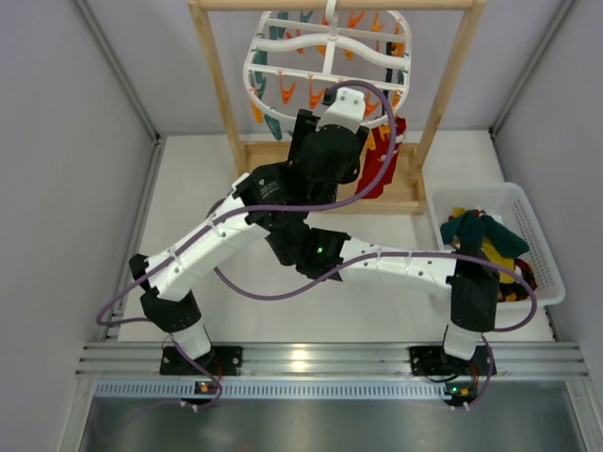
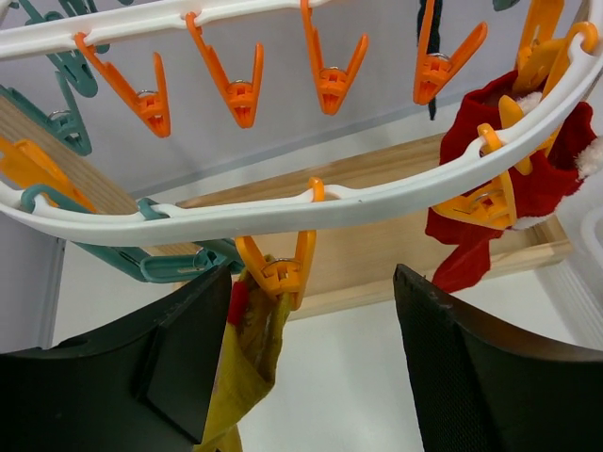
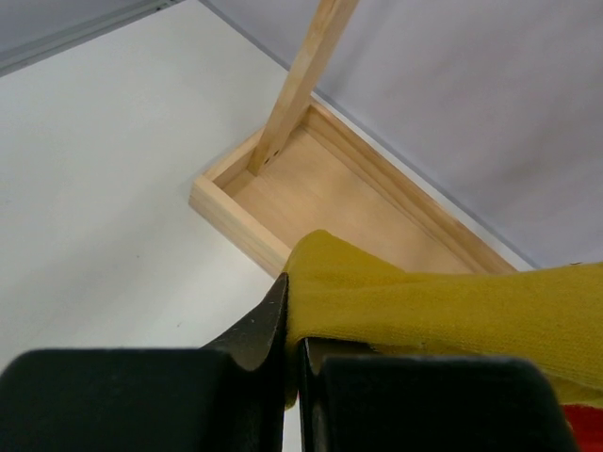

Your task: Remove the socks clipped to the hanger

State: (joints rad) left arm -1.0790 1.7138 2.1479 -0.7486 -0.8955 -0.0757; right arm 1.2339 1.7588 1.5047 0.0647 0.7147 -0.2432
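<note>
The white hanger (image 1: 325, 58) hangs from the wooden stand, ringed with orange and teal clips. In the left wrist view, an orange clip (image 2: 278, 268) on the hanger's ring (image 2: 358, 200) pinches the top of a mustard sock (image 2: 247, 372). My left gripper (image 2: 311, 367) is open, its fingers (image 2: 179, 358) standing on either side of that clip, the left one against the sock. My right gripper (image 3: 294, 325) is shut on the mustard sock (image 3: 424, 301) lower down. A red sock (image 2: 509, 198) hangs clipped to the right. In the top view the arms hide the right gripper.
The wooden stand's tray-like base (image 3: 320, 198) lies just beyond the right gripper, with an upright post (image 3: 301, 75). A white basket (image 1: 539, 247) at the right holds several loose socks. My two arms cross under the hanger (image 1: 311, 217).
</note>
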